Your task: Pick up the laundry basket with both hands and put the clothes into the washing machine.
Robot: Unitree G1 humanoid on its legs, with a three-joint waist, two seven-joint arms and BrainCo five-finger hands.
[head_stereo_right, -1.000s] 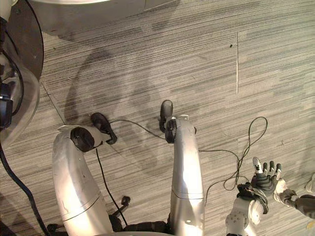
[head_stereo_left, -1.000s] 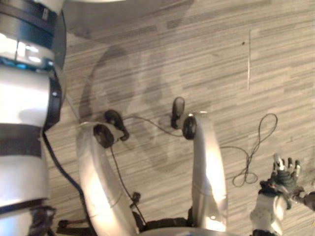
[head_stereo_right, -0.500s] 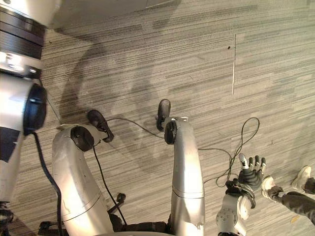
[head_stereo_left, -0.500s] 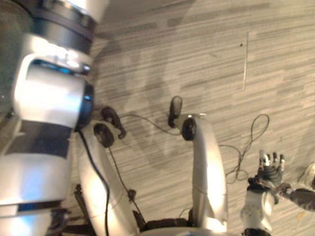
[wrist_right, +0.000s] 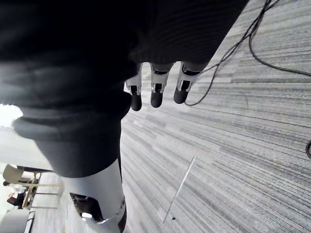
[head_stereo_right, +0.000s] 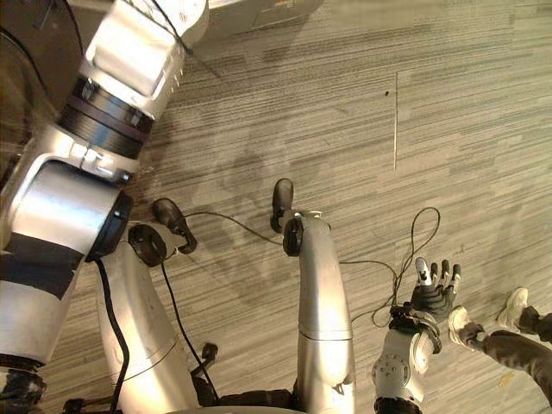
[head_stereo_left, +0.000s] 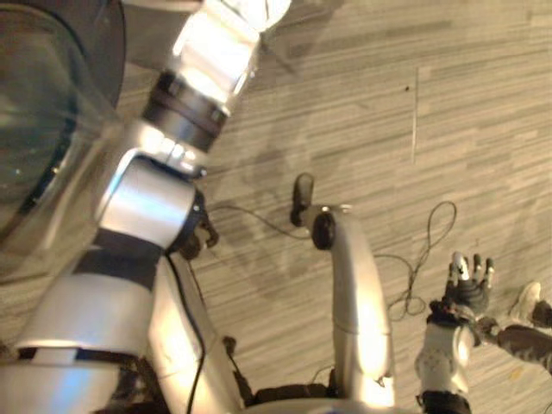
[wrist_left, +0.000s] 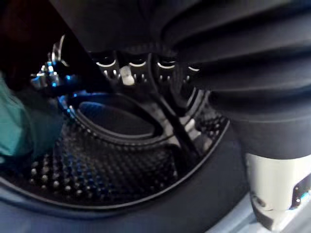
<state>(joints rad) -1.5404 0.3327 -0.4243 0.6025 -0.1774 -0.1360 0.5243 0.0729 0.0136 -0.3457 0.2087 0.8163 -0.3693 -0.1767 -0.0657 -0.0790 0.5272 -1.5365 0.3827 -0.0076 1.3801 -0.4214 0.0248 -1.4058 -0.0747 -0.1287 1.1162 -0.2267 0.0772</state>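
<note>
My left hand is inside the washing machine drum, fingers loosely straight and holding nothing. A teal garment lies in the drum beside it, so I judge loading nearly done and the next move is to draw the arm out clear of the rim. The left wrist view gives the drum's inside; the eye views give my right hand, fingers spread and empty, low over the floor near a person's shoe.

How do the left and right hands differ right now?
The left hand is inside the washer drum, beside a teal cloth; the right hand hangs over the floor. The right hand is open and empty; so is the left hand. Both show dark ribbed covers.
</note>
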